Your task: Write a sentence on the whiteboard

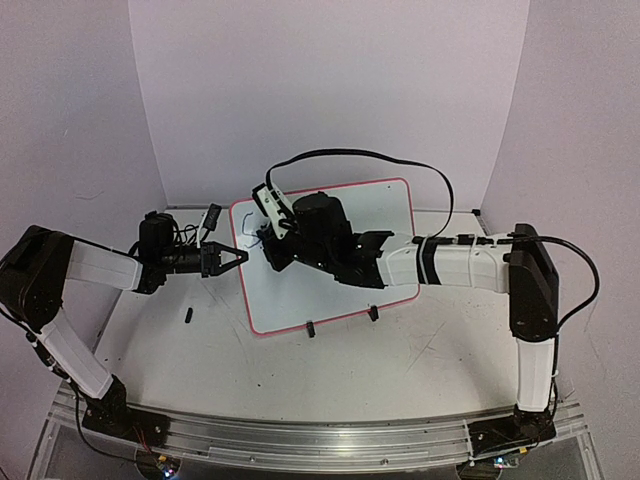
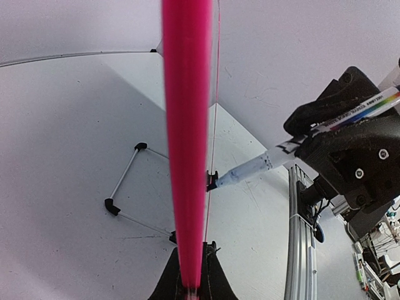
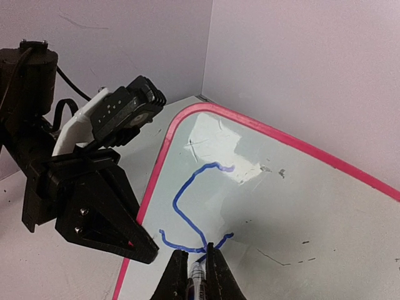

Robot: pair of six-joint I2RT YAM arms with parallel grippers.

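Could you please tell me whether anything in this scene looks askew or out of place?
The whiteboard lies at a slant, its left rim pinched by the left gripper. A small black piece lies loose beside it. The blue marks are a scribble, not readable letters.

White-and-black right arm (image 1: 450,265), black cable (image 1: 350,153)

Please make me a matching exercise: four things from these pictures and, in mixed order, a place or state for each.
Things:
1. left gripper
2. right gripper
3. wavy blue line
4. small black clip feet

Places and states:
A. drawn on the glossy white, red-pink-framed whiteboard
B. shut on a white marker pen
C. on the whiteboard's near edge
D. shut on the whiteboard's left edge

Pairs: 1-D, 2-B, 3-A, 4-C
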